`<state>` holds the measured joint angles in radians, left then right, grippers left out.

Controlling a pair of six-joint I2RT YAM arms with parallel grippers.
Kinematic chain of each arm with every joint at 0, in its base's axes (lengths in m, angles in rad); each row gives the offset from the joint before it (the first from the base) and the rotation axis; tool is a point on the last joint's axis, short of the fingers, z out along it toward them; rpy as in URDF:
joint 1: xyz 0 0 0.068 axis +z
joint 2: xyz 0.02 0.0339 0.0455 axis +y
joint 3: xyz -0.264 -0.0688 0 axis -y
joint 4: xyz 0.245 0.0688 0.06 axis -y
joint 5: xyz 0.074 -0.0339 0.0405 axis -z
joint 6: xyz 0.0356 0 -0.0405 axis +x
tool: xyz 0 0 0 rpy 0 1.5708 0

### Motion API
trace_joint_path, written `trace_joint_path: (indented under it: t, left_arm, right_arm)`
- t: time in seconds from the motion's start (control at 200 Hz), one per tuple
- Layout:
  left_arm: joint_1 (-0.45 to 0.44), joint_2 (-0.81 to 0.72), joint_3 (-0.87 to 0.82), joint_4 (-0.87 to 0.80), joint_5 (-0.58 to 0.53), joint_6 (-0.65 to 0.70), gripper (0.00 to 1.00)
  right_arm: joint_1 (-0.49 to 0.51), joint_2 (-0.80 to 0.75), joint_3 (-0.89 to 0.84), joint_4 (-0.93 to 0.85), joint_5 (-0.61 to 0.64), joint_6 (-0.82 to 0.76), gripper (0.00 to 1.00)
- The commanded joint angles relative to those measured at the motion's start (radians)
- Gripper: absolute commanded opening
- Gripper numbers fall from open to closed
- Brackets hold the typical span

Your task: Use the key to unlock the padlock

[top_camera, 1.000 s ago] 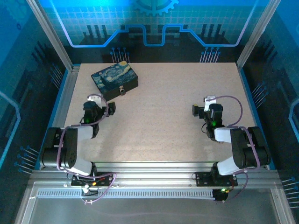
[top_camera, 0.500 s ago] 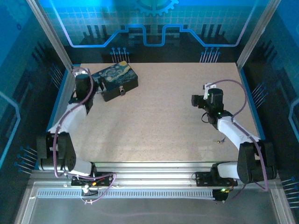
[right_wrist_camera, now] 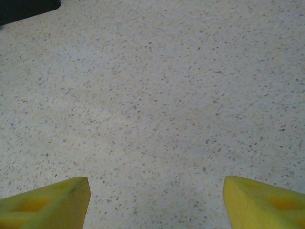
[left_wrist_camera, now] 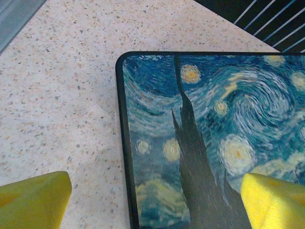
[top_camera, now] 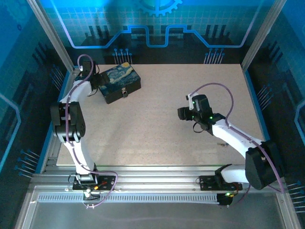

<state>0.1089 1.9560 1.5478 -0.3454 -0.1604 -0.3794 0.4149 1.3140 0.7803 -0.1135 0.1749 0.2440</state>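
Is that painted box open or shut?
Shut: the box has its painted lid flat down, the padlock at its front. Whether the padlock is locked is too small to tell.

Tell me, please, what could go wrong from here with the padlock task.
The open left gripper hangs astride a corner of the painted box; lowering or closing could shove the box and shift the tiny padlock on its front. The open right gripper hangs above bare table, far from the padlock, so nothing steadies it.
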Motion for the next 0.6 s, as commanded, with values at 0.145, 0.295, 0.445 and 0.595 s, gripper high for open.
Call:
trace_joint_path:
  t: [0.145, 0.295, 0.445, 0.595]
  left_arm:
    - [0.019, 0.117, 0.097, -0.046, 0.124, 0.021, 0.91]
    - [0.019, 0.139, 0.091, -0.042, 0.178, 0.065, 0.88]
    - [0.017, 0.139, 0.076, -0.035, 0.219, 0.119, 0.84]
    - [0.005, 0.14, 0.059, -0.042, 0.266, 0.199, 0.8]
  right_arm:
    - [0.044, 0.038, 0.061, -0.065, 0.0, 0.021, 0.72]
    - [0.053, 0.038, 0.065, -0.062, -0.013, 0.027, 0.71]
    - [0.055, 0.041, 0.068, -0.061, -0.026, 0.038, 0.71]
    - [0.056, 0.043, 0.068, -0.061, -0.032, 0.047, 0.7]
